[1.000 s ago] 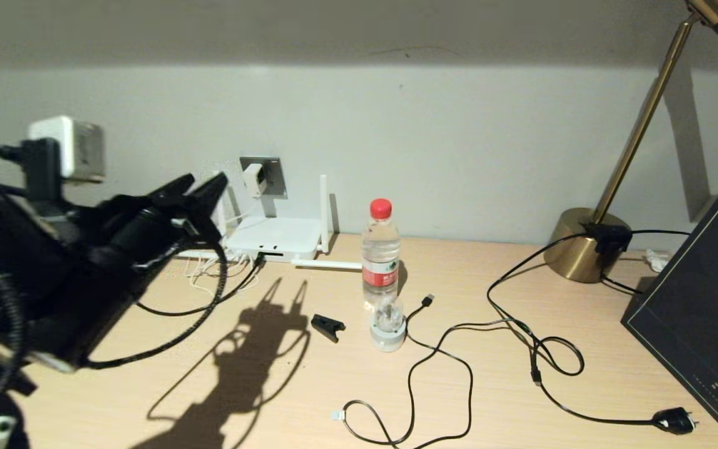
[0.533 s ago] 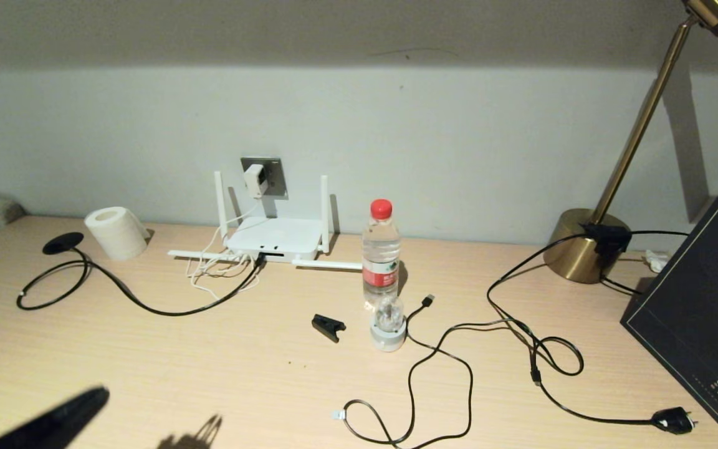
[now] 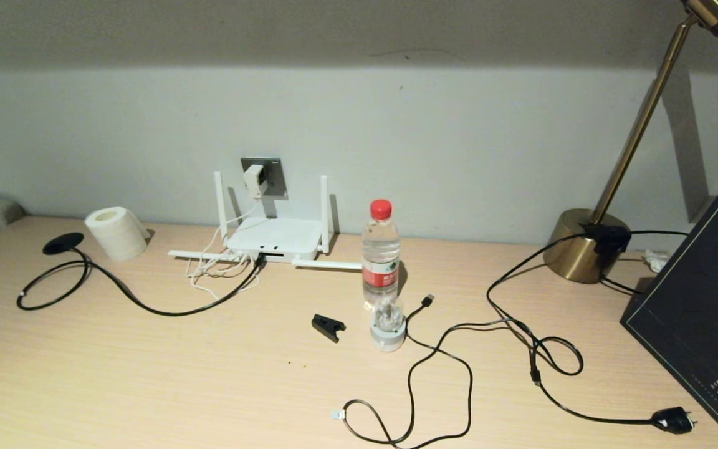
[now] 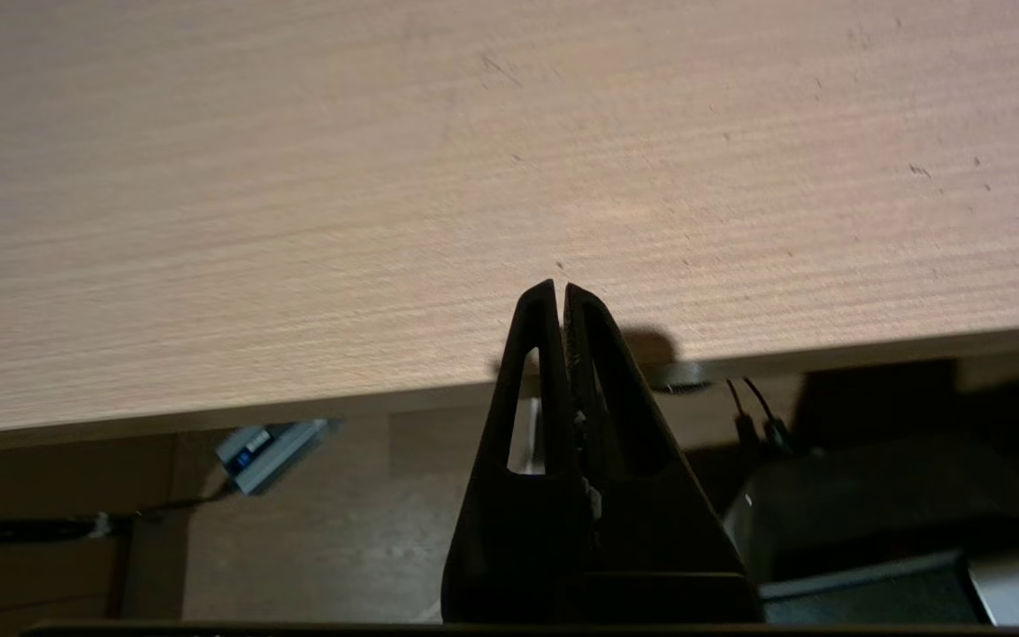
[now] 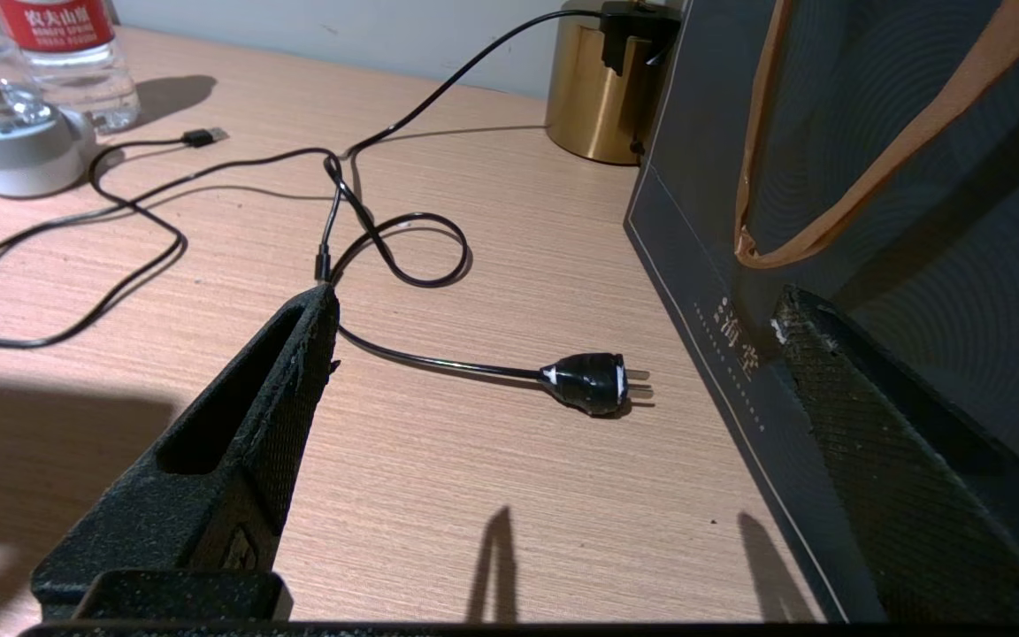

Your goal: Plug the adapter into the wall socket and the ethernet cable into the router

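Left tool [image 4: 561, 287] sits low at the near edge of the tabletop [image 4: 386, 177], tips pressed together w/ nothing between them; bare wood just ahead of the tips, underside clutter behind. It's out of the head view.

Right tool [image 5: 554, 310] spread wide, empty, hovering over the tabletop's right end. Between its fingers and just ahead lies a black mains plug [image 5: 593, 382] on a black cord [image 5: 403, 230] that loops further ahead. Dark bag [image 5: 872, 177] w/ tan handle is right against the tool's right finger; brass lamp base [image 5: 593, 97] well ahead beyond the bag's corner. Far ahead to its left: water bottle [image 5: 67, 53], small grey-based dome thing [image 5: 14, 141] and a thin USB-tipped cable [image 5: 204, 136].

Task things, all well away from both tools, at the back wall: adapter [image 3: 254, 179] seated in wall socket [image 3: 272, 178], its thin white cord hanging down to the router [image 3: 275, 237]. Router lies flat under the socket, two antennas up, two lying flat. Ethernet cable [image 3: 147, 305] runs from a round black disc [image 3: 63, 242] across the wood to the router's front port, plug end at the slot. Paper roll [image 3: 116, 232] beside the disc; black clip [image 3: 328, 327] near the bottle
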